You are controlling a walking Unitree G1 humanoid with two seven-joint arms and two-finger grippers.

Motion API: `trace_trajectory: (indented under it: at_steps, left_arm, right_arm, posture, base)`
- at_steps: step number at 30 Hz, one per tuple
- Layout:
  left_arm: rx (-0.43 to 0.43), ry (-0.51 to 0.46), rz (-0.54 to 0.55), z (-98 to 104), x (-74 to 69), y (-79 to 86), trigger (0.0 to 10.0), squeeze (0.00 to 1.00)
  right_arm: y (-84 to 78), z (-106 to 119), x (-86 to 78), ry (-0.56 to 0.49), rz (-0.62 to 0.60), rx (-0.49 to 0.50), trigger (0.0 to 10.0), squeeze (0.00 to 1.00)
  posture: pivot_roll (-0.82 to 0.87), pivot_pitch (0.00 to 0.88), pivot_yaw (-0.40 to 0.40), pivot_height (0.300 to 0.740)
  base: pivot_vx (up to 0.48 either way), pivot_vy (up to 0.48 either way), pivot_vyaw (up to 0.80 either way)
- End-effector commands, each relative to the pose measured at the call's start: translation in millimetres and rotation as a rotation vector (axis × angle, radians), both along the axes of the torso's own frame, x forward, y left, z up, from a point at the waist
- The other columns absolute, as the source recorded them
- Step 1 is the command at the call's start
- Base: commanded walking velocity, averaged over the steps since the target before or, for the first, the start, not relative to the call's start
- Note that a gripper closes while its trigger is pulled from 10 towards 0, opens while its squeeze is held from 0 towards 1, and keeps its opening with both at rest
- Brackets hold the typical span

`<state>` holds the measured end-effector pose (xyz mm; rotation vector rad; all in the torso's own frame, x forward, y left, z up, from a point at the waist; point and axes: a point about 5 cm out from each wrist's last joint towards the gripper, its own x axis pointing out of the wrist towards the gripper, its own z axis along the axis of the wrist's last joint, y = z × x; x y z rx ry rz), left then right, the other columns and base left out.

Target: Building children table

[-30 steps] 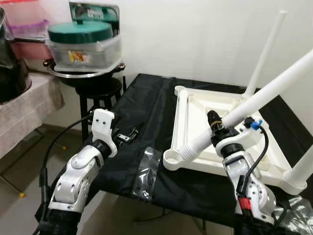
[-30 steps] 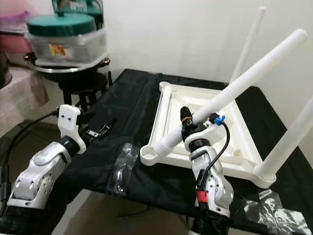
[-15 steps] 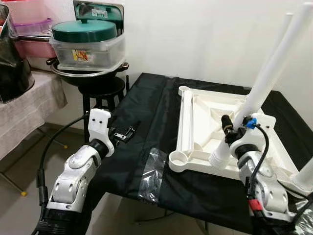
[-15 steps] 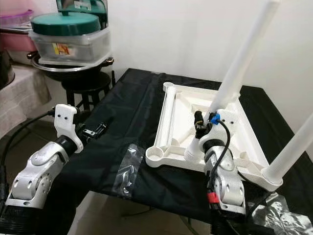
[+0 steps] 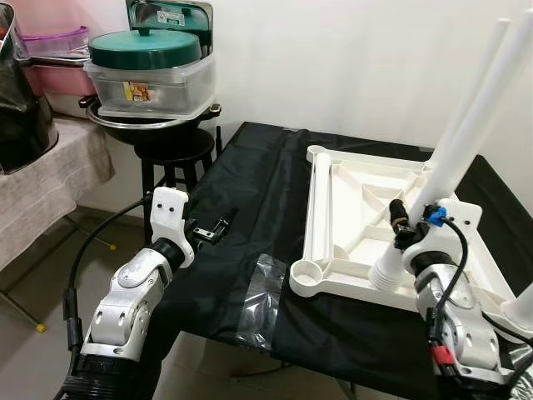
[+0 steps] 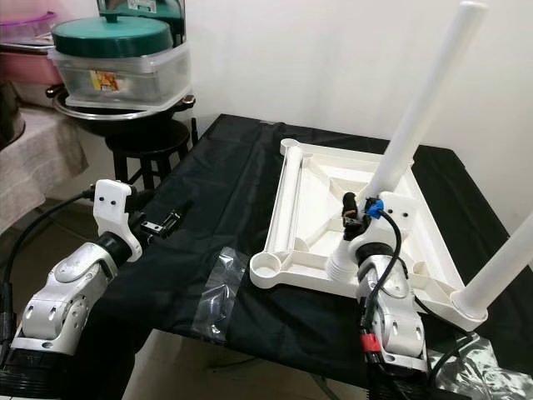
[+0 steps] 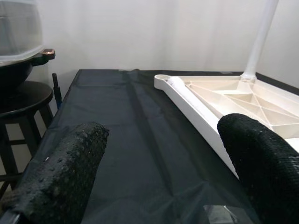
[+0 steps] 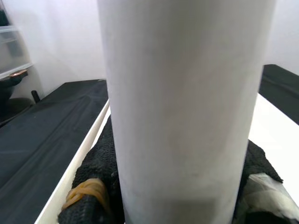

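white table top (image 5: 358, 217) upside down on the black-covered counter (image 5: 250, 192), toward the right. one leg already upright at the far right corner (image 5: 479, 79), another at the near right corner (image 6: 500, 267). right gripper (image 6: 360, 218) clamped on a third leg (image 6: 420, 108) low down, near its ribbed threaded end (image 6: 343, 265); black fingers (image 8: 93, 172) tight against the white tube in the right wrist view. leg leaning a little to the right, ribbed end resting at the near edge of the table top, just right of the empty near left socket (image 5: 306, 271). cannot tell for certain whether that end is over a socket or only on the rim.

left gripper (image 5: 208, 229) hovering over the counter to the left, well apart from the table top, fingers (image 7: 70, 172) spread apart with nothing between them.

likely trouble from here: threaded end missing the socket and sliding off the rim, since the leg is tilted and not lined up over the round hole. cross-threading if turned while leaning. table top unheld, so a sideways push from the leg could shove or spin it on the slick black cover, toward the near edge. long leg held low, so heavy leverage on the grip; possible slip or swing into the upright leg behind it.
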<state>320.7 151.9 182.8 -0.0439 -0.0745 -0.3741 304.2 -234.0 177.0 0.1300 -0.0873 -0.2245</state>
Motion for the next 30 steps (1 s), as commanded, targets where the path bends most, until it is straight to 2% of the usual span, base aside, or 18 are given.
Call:
trace_trajectory:
  at_steps: [1,2,5,6,11,13,18,19,20,23,30]
  left_arm:
    - [0.011,-0.004,0.003,0,2.3,-0.9,10.0,0.00]
    - [0.012,-0.003,0.003,0,2.3,-0.8,10.0,0.00]
    - [0.012,-0.003,0.003,0,2.3,-0.8,10.0,0.00]
    - [0.014,-0.002,0.003,0,2.3,-0.3,10.0,0.00]
    - [0.016,0.005,0.000,-2,2.5,-0.2,10.0,0.00]
    - [0.017,0.010,-0.005,-2,2.8,-1.1,10.0,0.00]
    - [0.019,0.007,-0.001,-2,3.4,-0.3,10.0,0.00]
    - [0.020,0.007,0.002,-2,3.5,0.6,10.0,0.00]
    - [0.020,0.007,0.002,-2,3.5,0.6,10.0,0.00]
    - [0.018,0.011,0.010,-4,2.9,1.5,10.0,0.00]
    - [0.016,0.009,0.010,-3,3.0,0.3,10.0,0.00]
  right_arm:
    - [-13.4,-29,-7.3,0.141,-0.060,0.048,10.0,0.00]
    - [-19.4,-36,-11.4,0.170,-0.093,0.087,10.0,0.00]
    - [-19.4,-36,-11.4,0.170,-0.093,0.087,10.0,0.00]
    - [-25.3,-43,-16.1,0.205,-0.128,0.094,10.0,0.00]
    - [-32.8,-53,-23.4,0.253,-0.179,0.100,10.0,0.00]
    - [-27.7,-62,-24.1,0.286,-0.151,0.107,10.0,0.00]
    - [-22.0,-69,-23.8,0.301,-0.102,0.074,10.0,0.00]
    - [-21.7,-68,-22.9,0.287,-0.078,0.030,10.0,0.00]
    - [-21.7,-68,-22.9,0.287,-0.078,0.030,10.0,0.00]
    - [-26.6,-53,-15.3,0.177,-0.042,-0.087,10.0,0.00]
    - [-25.0,-40,-7.0,0.077,-0.043,-0.098,10.0,0.00]
  posture:
    - [0.04,0.000,-0.070,0.740]
    - [0.04,0.000,-0.070,0.740]
    - [0.04,0.000,-0.070,0.740]
    - [0.04,0.000,-0.069,0.740]
    - [0.03,0.000,-0.061,0.740]
    - [0.04,0.000,-0.061,0.740]
    - [0.04,0.000,-0.063,0.740]
    - [0.04,0.000,-0.063,0.740]
    - [0.04,0.000,-0.063,0.740]
    - [0.05,0.000,-0.068,0.740]
    - [0.05,0.000,-0.070,0.740]
  base:
    - [0.000,0.000,0.00]
    - [0.000,0.000,0.00]
    - [0.000,0.000,0.00]
    - [0.000,0.000,0.00]
    - [0.000,0.000,0.00]
    - [0.000,0.000,0.00]
    - [0.000,0.000,0.00]
    - [0.000,0.000,0.00]
    - [0.000,0.000,0.00]
    - [0.000,0.000,0.00]
    - [0.000,0.000,0.00]
